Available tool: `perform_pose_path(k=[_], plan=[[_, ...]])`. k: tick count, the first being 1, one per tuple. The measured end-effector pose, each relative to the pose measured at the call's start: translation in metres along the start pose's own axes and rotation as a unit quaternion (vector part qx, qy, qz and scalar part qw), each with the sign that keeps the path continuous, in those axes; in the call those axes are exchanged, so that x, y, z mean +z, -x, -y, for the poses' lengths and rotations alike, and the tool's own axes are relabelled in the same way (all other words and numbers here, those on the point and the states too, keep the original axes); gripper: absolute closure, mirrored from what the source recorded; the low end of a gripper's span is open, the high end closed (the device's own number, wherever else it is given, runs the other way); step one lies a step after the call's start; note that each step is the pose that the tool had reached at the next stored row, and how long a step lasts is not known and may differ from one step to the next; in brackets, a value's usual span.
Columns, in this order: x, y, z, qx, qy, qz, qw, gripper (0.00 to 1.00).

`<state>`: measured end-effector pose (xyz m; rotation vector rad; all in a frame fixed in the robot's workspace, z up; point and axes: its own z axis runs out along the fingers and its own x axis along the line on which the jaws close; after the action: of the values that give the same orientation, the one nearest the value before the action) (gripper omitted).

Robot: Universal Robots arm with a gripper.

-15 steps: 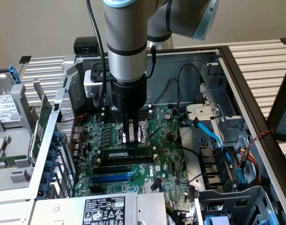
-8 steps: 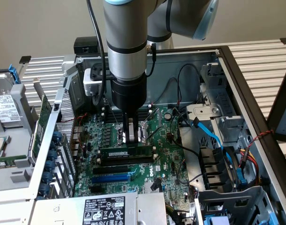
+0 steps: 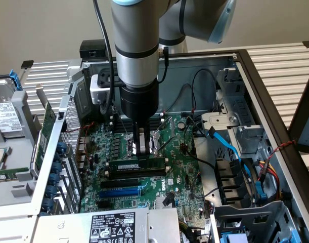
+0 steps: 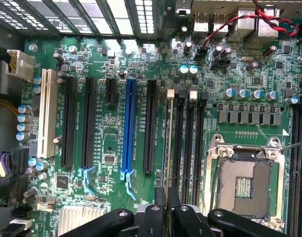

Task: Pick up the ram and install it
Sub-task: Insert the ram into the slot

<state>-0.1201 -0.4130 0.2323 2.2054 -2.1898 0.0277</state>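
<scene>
- Ram [image 3: 129, 165] stands on edge along the memory slots [image 4: 190, 138], directly beneath the claw [image 3: 142, 152].
- Claw narrow, its fingertips pinching the ram's top edge near the middle.
- Blue slot [image 4: 130, 128] lies beside the claw.

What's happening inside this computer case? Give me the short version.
The robot's hand is closed on the RAM stick, holding it on edge at the black memory slots beside the empty CPU socket on the motherboard. Whether the stick is already seated in a slot cannot be told.
</scene>
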Motion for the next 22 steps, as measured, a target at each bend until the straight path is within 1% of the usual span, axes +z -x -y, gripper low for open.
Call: perform_pose_path(k=[4,9,11,13,22], plan=[[0.0002,0.0000,-0.0006,0.000,-0.0012,0.0000,1.0000,0.86],[0.0005,0.0003,-0.0014,0.000,-0.0019,-0.0001,1.0000,0.86],[0.0008,0.0004,-0.0014,0.000,-0.0035,0.0000,1.0000,0.86],[0.0012,0.0004,-0.0014,0.000,-0.0044,0.0000,1.0000,0.86],[0.0019,0.0011,-0.0023,0.000,-0.0053,-0.0001,1.0000,0.86]])
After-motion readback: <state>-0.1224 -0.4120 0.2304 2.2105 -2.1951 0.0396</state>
